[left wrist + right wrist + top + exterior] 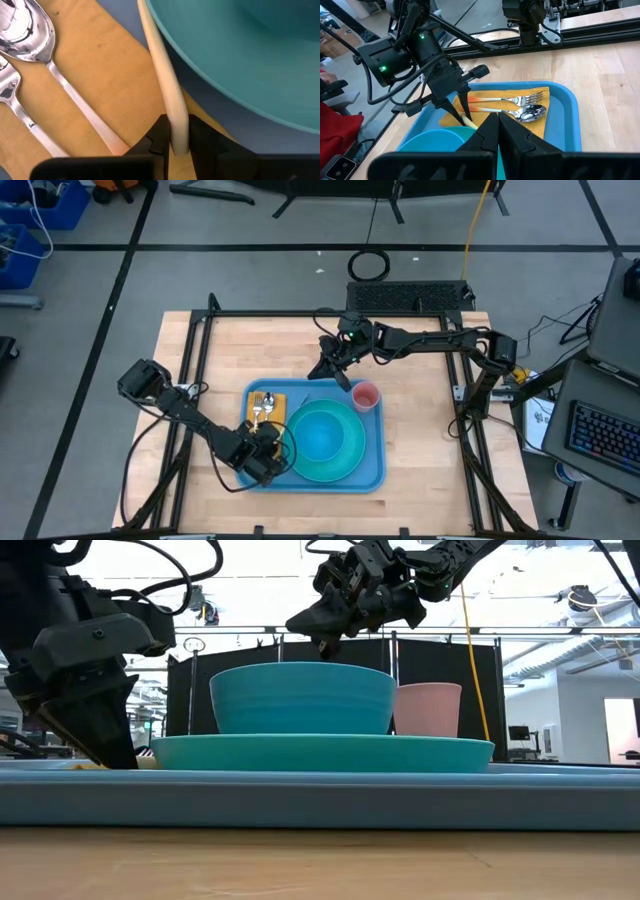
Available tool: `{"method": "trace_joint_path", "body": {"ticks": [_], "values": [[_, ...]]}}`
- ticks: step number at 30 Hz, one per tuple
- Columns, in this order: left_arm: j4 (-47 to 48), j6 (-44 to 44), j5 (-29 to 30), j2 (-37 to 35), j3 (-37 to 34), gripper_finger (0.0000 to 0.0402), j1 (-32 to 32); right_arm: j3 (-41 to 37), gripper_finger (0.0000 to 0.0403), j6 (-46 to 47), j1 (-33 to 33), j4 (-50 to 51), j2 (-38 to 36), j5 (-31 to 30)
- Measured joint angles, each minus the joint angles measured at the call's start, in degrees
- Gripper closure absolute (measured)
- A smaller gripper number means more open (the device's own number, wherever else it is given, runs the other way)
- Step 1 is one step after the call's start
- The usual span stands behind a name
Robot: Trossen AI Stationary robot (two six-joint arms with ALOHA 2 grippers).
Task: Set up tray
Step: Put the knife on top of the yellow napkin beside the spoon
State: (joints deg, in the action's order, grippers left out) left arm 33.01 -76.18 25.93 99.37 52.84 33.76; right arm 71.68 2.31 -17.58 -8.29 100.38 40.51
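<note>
The light-blue tray (376, 472) lies near the table's near edge. It carries a teal plate (320, 752) with a teal bowl (322, 435) on it, a pink cup (366, 396), and an orange napkin (495, 94). A fork (520, 100) and a spoon (530, 114) lie on the napkin. My left gripper (178, 145) is low over the napkin's near part, beside the plate's rim, shut on a cream utensil handle (162, 65). My right gripper (335, 372) hovers shut and empty above the tray's far edge. My left gripper pinches the cream utensil handle near its end (179, 131) between its two fingers, coming slanting down from above. The handle runs forward from the fingers along the plate's rim, over the napkin's edge. Its far end goes out of view, and whether it rests on the napkin I cannot tell.
Bare wood (430, 460) lies right of the tray and toward the far edge. The arms' dark frame rails (300, 313) border the tabletop. The cup stands at the tray's far right corner, close under my right arm.
</note>
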Motion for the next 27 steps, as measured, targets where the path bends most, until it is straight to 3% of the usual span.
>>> {"method": "trace_joint_path", "body": {"ticks": [13,27], "values": [[1.6,-8.6,1.2,-0.1,0.0,0.0353,1.0,0.0,0.0403,0.0,0.0,0.0,0.0,0.0],[0.8,-22.4,10.2,-1.5,0.0,0.0353,5.9,0.0,0.0403,-0.1,-0.2,-0.1,0.0,0.0]]}}
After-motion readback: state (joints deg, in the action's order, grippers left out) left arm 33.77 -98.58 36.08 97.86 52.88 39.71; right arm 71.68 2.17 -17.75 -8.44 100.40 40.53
